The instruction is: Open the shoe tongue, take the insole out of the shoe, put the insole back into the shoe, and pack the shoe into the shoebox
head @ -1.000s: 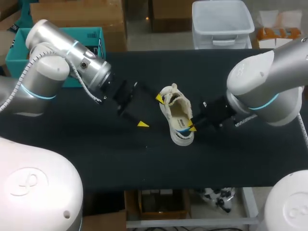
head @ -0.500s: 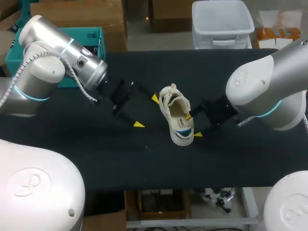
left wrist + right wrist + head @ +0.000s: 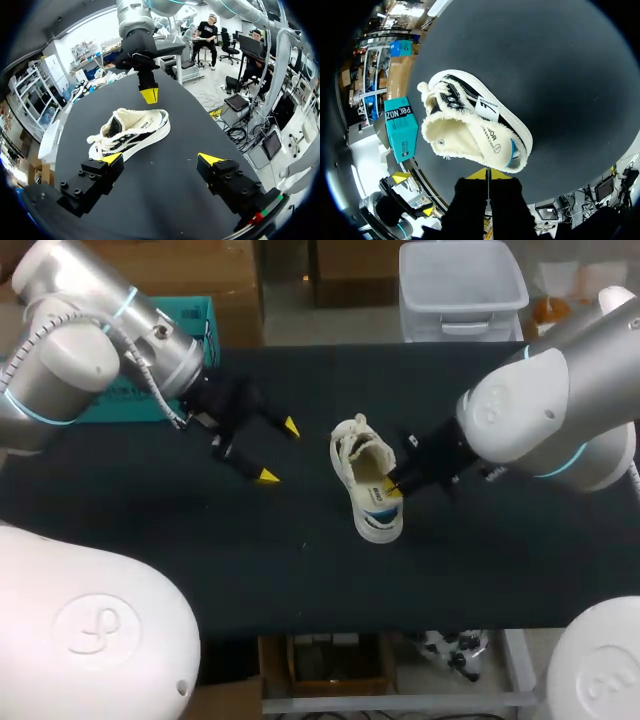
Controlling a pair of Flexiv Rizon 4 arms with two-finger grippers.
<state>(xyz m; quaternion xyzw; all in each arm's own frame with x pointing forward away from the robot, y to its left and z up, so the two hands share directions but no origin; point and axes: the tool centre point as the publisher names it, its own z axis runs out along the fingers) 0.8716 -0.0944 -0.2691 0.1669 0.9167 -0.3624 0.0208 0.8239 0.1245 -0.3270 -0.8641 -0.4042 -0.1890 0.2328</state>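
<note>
1. The left gripper (image 3: pixel 278 451) is drawing back from the shoe (image 3: pixel 367 480) toward the teal box (image 3: pixel 197 318), while the right gripper (image 3: pixel 393 485) is bringing its fingers together at the heel.
2. The shoe is standing on its sole near the middle of the black table (image 3: pixel 480 570).
3. The right gripper's yellow tips are pressing together just beside the heel rim, with nothing visible between them.
4. The left gripper is hanging well apart from the shoe, its fingers spread wide and empty.
</note>
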